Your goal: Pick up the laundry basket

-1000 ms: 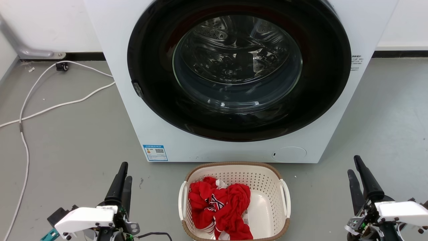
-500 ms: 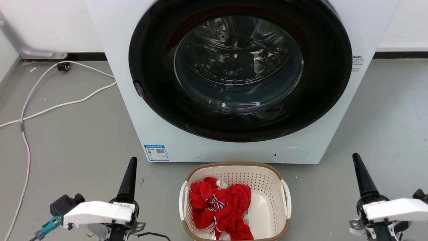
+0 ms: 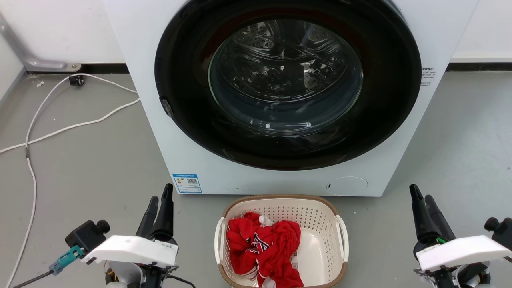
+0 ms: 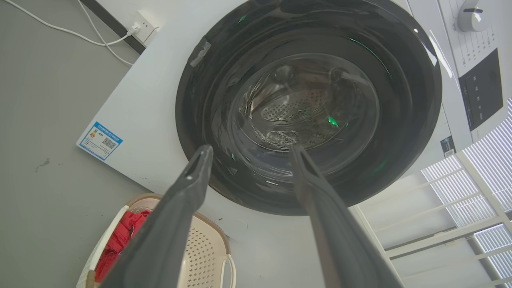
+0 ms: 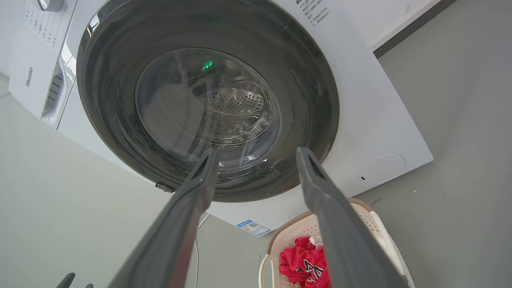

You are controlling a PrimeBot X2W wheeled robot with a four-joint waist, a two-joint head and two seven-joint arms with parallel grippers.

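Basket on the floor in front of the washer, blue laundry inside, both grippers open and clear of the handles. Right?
One thing is off: the laundry is red, not blue, as the head view shows. The rest holds: the laundry basket sits on the floor in front of the washing machine, and the left gripper and right gripper are open, clear of its handles.

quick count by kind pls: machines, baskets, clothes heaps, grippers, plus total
washing machine: 1
laundry basket: 1
red clothes heap: 1 (number of pieces in it can't be told)
grippers: 2, left gripper and right gripper
total: 5
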